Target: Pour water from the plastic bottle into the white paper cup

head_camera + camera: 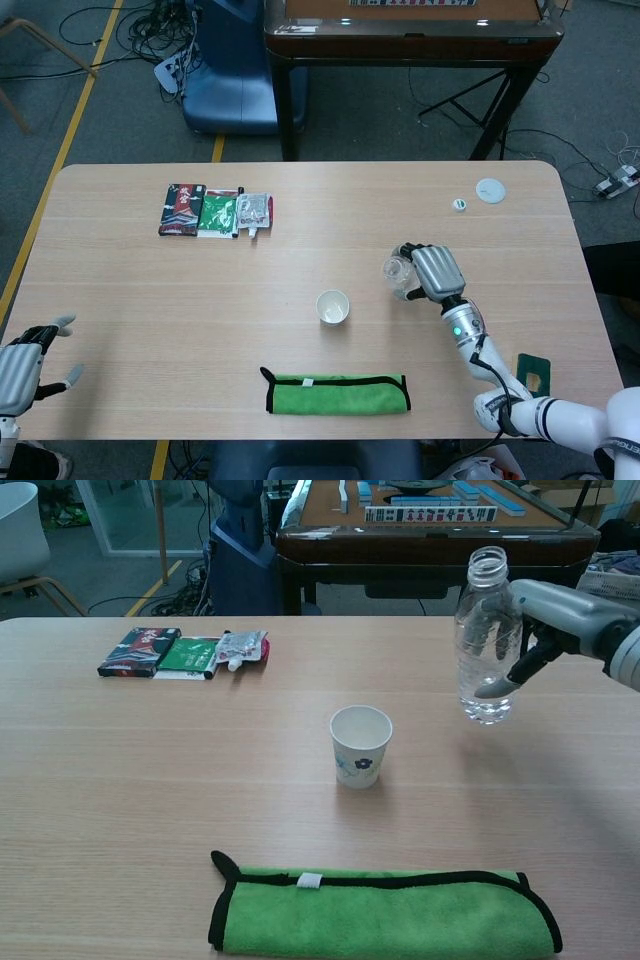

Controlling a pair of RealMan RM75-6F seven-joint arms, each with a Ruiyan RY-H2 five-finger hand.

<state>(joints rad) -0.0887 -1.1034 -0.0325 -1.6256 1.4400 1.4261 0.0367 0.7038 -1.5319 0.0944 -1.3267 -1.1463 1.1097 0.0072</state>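
While the bottle stands upright in the right robot hand, the scene reads from left to right as follows.

Left robot hand [25,352]: low at the near left edge of the surface [300,210], fingers apart, holding nothing; seen in the head view only.
Packets [185,651]: three flat packets, dark, green and silvery, side by side at the far left of the surface, well apart from the cup.
Green cloth [385,910]: folded, black-edged, lying along the near edge in front of the cup.
White paper cup [360,745]: upright near the middle of the surface, mouth open, a small floral print on its side; it touches nothing else.
Plastic bottle [486,635]: clear, uncapped, upright, to the right of the cup and apart from it; a little water shows at its bottom. Its base hangs just above the surface.
Right robot hand [545,630]: wrapped around the bottle from the right, fingers closed on its body.
Bottle cap [460,205]: small, white and green, at the far right of the surface.
White disc [490,190]: flat, just beside the cap, nearer the far right corner.
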